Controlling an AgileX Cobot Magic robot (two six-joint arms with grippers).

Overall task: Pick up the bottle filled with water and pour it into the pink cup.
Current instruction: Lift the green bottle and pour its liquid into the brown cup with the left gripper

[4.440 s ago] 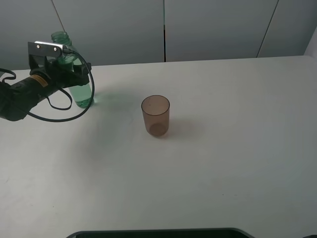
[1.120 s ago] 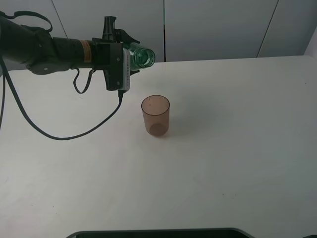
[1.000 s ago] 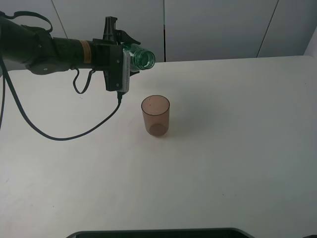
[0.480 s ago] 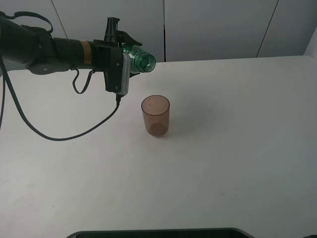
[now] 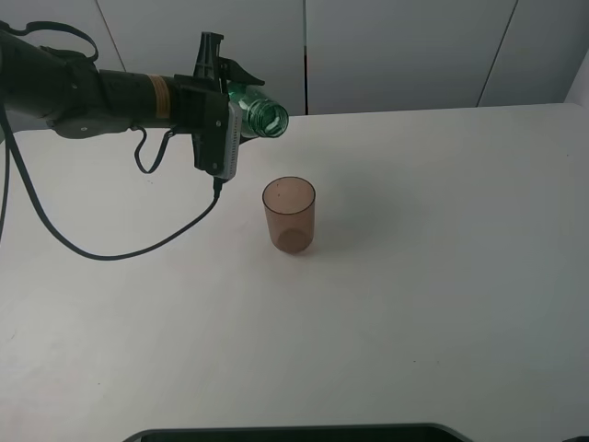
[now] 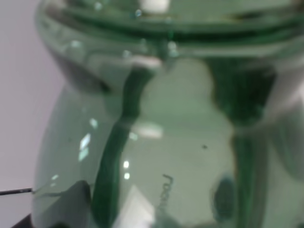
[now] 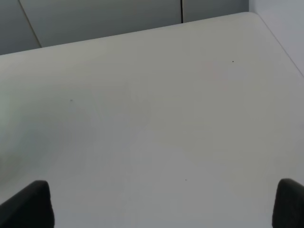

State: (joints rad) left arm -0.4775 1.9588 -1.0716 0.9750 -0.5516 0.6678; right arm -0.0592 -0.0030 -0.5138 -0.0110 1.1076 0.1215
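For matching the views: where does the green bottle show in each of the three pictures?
Exterior high: the green bottle is at upper left, tipped nearly level in the left gripper, higher in the picture than the pink cup.
Left wrist: it fills almost the whole picture, very close.
Right wrist: not in it.
Shared landmark: the white table, which also shows in the right wrist view.

Left gripper (image 5: pixel 228 95) is clamped around the green bottle (image 5: pixel 264 116), up in the air above and a bit left of the pink cup (image 5: pixel 289 215). The bottle's tipped nearly flat, with its open mouth aimed over toward the cup's side. The cup sits upright on the white table (image 5: pixel 433 276), not touching the bottle. A black cable (image 5: pixel 129 254) droops onto the table left of the cup.
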